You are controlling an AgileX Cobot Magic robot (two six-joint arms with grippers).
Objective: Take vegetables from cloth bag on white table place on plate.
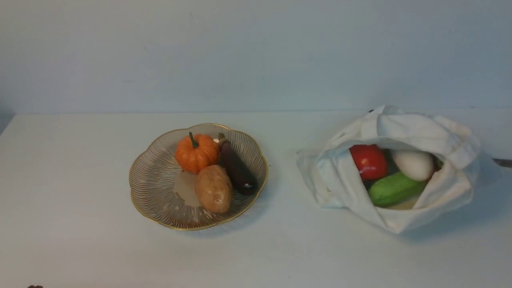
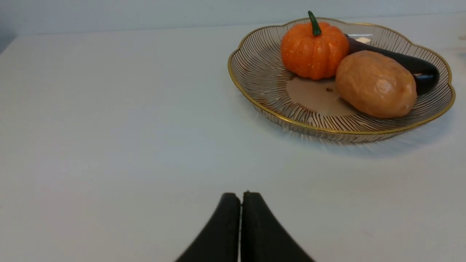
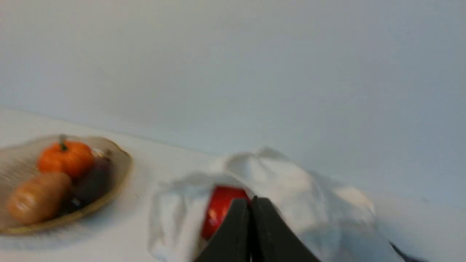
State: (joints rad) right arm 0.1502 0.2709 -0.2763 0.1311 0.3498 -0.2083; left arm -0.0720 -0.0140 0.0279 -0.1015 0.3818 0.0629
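While the plate [image 1: 149,188] sits left and the cloth bag [image 1: 340,180] right:
Room: bare white table [image 1: 80,240] near.
Left gripper [image 2: 241,194]: pressed together, holds nothing.
Right gripper [image 3: 251,199]: pressed together, holds nothing.

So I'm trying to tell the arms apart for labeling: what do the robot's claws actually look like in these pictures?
Little of them shows, only the fingertips in each wrist view. The left claw has two matte black fingers, smooth and curved, widening toward the base. The right claw looks the same: plain black tapered fingers, though that picture is blurred. No cables, markings or arm links are visible.
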